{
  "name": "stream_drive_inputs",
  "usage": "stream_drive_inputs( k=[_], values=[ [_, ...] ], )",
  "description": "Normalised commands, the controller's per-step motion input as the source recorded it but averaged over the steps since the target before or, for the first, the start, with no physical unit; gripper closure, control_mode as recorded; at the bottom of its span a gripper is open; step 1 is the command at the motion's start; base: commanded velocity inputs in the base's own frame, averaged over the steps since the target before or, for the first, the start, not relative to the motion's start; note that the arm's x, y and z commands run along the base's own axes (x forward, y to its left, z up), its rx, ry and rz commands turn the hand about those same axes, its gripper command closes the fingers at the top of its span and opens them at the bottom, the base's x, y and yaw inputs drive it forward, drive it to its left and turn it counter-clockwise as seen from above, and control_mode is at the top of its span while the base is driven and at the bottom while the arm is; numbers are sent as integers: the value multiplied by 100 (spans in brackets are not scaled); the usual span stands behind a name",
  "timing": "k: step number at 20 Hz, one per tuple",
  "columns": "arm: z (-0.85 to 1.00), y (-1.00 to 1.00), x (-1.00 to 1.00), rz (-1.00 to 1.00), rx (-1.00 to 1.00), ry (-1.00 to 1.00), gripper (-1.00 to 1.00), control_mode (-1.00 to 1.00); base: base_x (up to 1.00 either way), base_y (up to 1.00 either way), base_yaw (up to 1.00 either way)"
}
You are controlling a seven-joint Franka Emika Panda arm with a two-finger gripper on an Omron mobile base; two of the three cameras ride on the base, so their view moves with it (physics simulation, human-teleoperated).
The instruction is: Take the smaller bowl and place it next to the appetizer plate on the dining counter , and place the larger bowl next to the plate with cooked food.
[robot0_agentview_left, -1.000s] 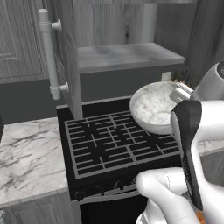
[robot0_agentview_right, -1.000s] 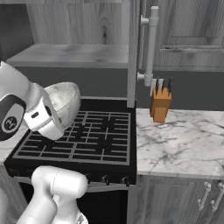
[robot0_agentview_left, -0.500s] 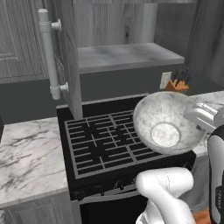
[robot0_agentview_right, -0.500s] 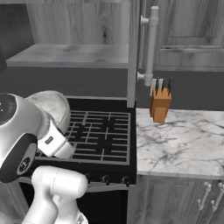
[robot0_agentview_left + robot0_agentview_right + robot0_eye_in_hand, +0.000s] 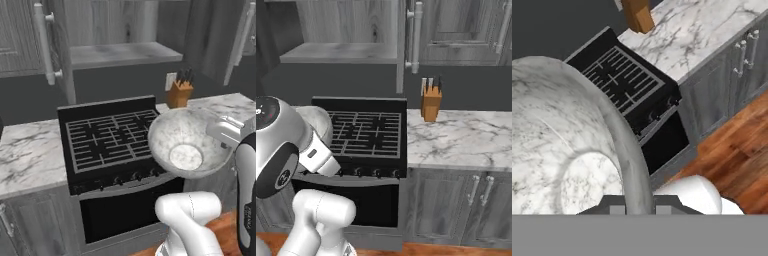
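Observation:
The larger bowl [image 5: 186,145], grey-white and speckled with a pale inside, hangs tilted in the air in front of the stove's right corner, its opening facing the left base camera. My gripper [image 5: 221,133] is shut on the bowl's right rim. In the hand view the larger bowl [image 5: 562,140] covers the left half, and its rim runs down between the fingertips of my gripper [image 5: 638,207]. From the right base view, part of the larger bowl [image 5: 320,124] peeks out behind my arm. The smaller bowl, both plates and the dining counter are out of view.
A black stove [image 5: 107,135] with grates stands between marble counters [image 5: 461,137]. A wooden knife block [image 5: 431,102] sits on the right counter near the stove. Grey cabinets [image 5: 456,200] run below, an open cabinet shelf [image 5: 115,52] above, and wooden floor [image 5: 732,155] lies underneath.
The whole picture has shifted, so the base has moved back from the stove. The arm has swung the bowl from over the stove's back right forward and down, tilting it.

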Motion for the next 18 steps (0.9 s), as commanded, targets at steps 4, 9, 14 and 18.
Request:
stream_drive_inputs(
  k=[4,9,14,18],
  values=[
    [0,0,0,0,0,0,100,100,-93,-95,-17],
    [0,0,0,0,0,0,100,100,-22,-100,-9],
    [0,0,0,0,0,0,100,100,0,-100,-6],
    [0,0,0,0,0,0,100,100,6,-100,-8]
  ],
)
